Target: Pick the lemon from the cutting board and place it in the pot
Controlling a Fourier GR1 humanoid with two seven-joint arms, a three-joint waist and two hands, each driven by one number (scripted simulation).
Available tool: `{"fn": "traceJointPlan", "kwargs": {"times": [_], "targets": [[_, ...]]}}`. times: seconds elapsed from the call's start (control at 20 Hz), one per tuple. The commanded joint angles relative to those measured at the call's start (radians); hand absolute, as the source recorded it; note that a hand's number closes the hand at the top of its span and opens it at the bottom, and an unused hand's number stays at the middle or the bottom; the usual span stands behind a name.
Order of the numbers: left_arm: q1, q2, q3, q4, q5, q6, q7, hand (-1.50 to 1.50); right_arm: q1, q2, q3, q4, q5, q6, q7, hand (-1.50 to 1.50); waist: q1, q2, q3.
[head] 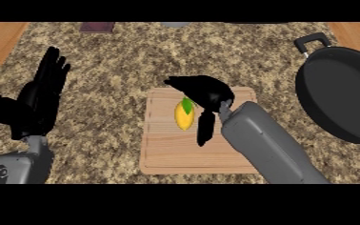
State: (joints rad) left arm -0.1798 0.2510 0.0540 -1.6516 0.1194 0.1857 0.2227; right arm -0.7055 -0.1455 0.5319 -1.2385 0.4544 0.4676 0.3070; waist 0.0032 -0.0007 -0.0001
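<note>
Nearest the viewer, two grey forearms come in from the lower edge. The left forearm shows at the bottom left corner. The right forearm rises at a slant from the lower right toward the middle.

Under the right forearm, a pale wooden cutting board lies flat on a speckled brown stone counter. The lemon lies on the far half of the board, a little left of its middle. It is yellow, stands lengthwise away from the viewer, and has a green leaf at its far end.

The black right hand is over the board, just beyond and to the right of the lemon. Its dark shape also runs down along the lemon's right side. It is not possible to tell whether this hand is open or closed on the lemon.

At the left edge, well apart from the board, the black left hand rests open, fingers straight and pointing away.

At the right edge sits the pot, wide and black, well apart from the board. Its looped handle points away from the viewer.

At the counter's far edge lies a small dark red flat object.
</note>
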Motion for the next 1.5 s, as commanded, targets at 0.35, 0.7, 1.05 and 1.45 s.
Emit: {"fn": "traceJointPlan", "kwargs": {"times": [0.35, 0.7, 1.05, 1.45], "targets": [[0.023, -0.007, 0.041, -0.001, -0.007, -0.046, -0.025, 0.0, 0.086, 0.086, -0.031, 0.074, 0.192, -0.064, -0.064, -1.5, 0.001, 0.0, 0.0], [-0.092, -0.013, 0.057, 0.057, -0.026, -0.032, 0.042, 0.0, 0.057, 0.109, -0.067, 0.217, 0.287, -0.082, -0.139, -1.5, -0.002, 0.002, 0.0], [-0.023, -0.057, 0.019, -0.043, -0.069, -0.009, 0.066, 0.0, 0.008, 0.14, -0.13, 0.291, 0.308, -0.059, -0.181, -1.5, 0.002, 0.001, 0.0], [-0.064, 0.001, 0.111, 0.037, 0.001, -0.092, 0.031, 0.0, 0.012, 0.125, -0.084, 0.384, 0.413, -0.154, -0.391, 1.5, 0.002, 0.002, 0.0]]}}
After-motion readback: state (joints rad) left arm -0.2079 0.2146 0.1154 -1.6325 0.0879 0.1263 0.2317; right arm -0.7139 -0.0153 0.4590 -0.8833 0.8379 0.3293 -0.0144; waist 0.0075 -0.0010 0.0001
